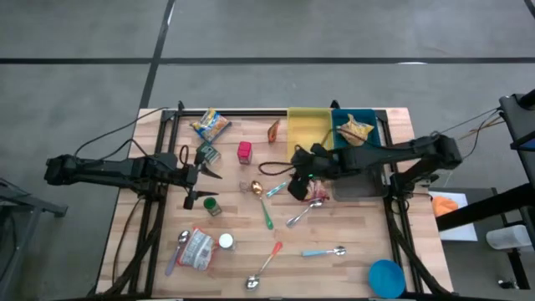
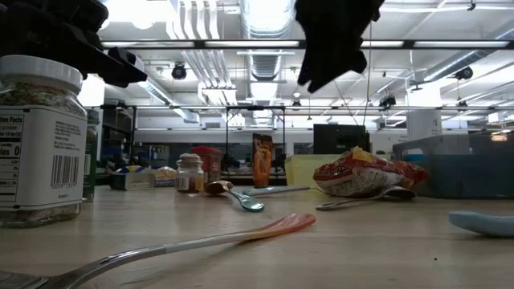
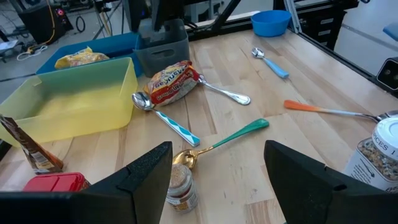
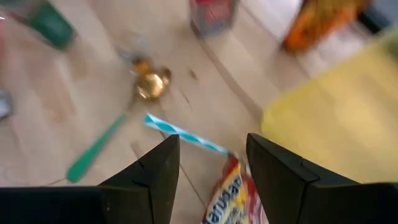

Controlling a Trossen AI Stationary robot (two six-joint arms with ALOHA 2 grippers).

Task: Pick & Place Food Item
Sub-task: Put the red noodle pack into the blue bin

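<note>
Nearest, a jar (image 2: 38, 144) shows a barcode and the word "Facts" on its label, with an orange-handled spoon (image 2: 201, 241) lying beside it. Left gripper (image 1: 197, 176) waits over the table's left side, fingers apart and empty. Toward the middle sits a red snack packet (image 3: 173, 81); its print is not legible. It rests on the wood just beside the yellow bin (image 3: 68, 102), touching a spoon. Right gripper (image 4: 211, 163) hangs above that packet, fingers apart, holding nothing. A blue bowl (image 1: 386, 277) sits at the right corner
</note>
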